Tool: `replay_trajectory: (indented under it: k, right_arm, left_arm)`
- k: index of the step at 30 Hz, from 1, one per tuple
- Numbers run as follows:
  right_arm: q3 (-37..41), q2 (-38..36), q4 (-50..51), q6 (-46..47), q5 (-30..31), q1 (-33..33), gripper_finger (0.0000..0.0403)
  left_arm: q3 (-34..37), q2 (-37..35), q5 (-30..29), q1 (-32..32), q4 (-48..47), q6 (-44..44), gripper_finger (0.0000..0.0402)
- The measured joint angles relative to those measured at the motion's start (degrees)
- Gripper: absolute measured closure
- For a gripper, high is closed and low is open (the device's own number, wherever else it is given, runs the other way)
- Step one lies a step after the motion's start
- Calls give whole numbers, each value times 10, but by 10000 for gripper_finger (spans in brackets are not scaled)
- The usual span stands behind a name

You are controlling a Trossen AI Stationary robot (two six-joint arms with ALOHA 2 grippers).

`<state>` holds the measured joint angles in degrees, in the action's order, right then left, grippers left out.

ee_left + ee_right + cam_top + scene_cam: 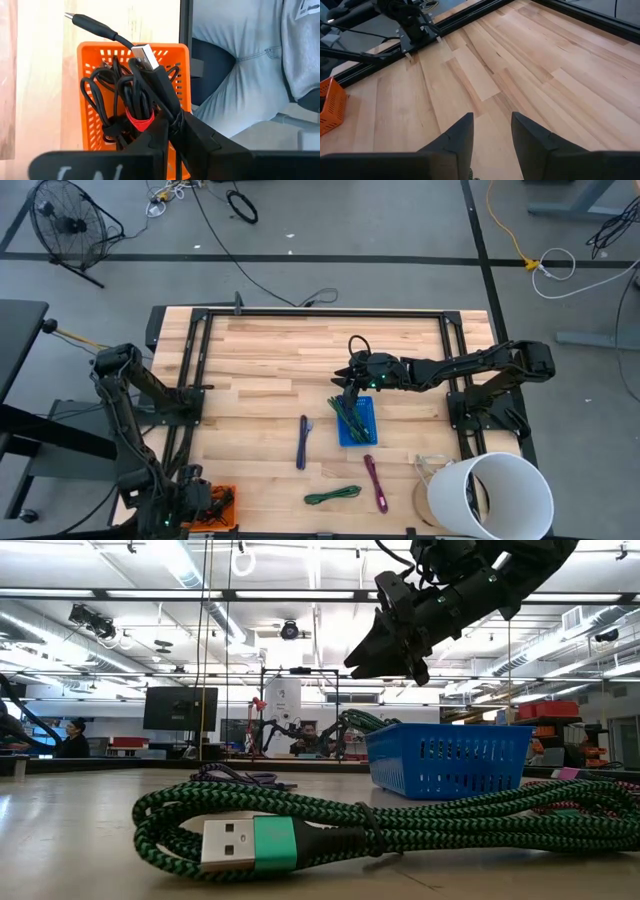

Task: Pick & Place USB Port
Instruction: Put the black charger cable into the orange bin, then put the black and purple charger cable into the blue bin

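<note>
A black USB cable (131, 95), bundled with a red tie, lies in the orange basket (95, 52) at the table's near left corner. My left gripper (172, 131) is over that basket (224, 500) and shut on the cable. A blue basket (357, 423) near the table's middle holds a green cable (350, 412). My right gripper (492, 131) hovers open above the blue basket's far edge (450, 730), touching nothing. Another green braided cable (330, 825) with a silver USB plug (228, 843) lies flat on the table near its near edge (333, 496). My left gripper pinches the black cable's thick end piece just behind its silver USB plug (145, 57), between the two fingers (200, 137). The plug sticks out beyond the fingertips. The rest of the bundle hangs tangled into the orange basket.
A blue-purple cable (303, 442) lies on the wood to the left of the blue basket and a magenta cable (375, 480) in front of it. A white bucket (495, 495) stands at the near right corner. A black frame rail (320, 313) runs round the table. A seated person (250, 65) is beyond the near left edge.
</note>
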<state>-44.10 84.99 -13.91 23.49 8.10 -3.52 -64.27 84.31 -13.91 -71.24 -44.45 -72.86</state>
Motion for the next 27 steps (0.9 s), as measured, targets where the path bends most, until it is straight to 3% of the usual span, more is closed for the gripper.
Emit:
replay_trajectory:
  k: [5, 14, 21, 27]
  right_arm:
    - [0, 0, 2, 0, 0, 0, 271]
    - [0, 0, 3, 0, 0, 0, 271]
    - [0, 0, 3, 0, 0, 0, 271]
    - [0, 0, 3, 0, 0, 0, 271]
  left_arm:
    - [0, 0, 0, 0, 0, -8, 353]
    - [0, 0, -6, 0, -1, -26, 293]
    - [0, 0, -7, 0, -5, -25, 270]
    - [0, 0, -52, 4, -21, -2, 269]
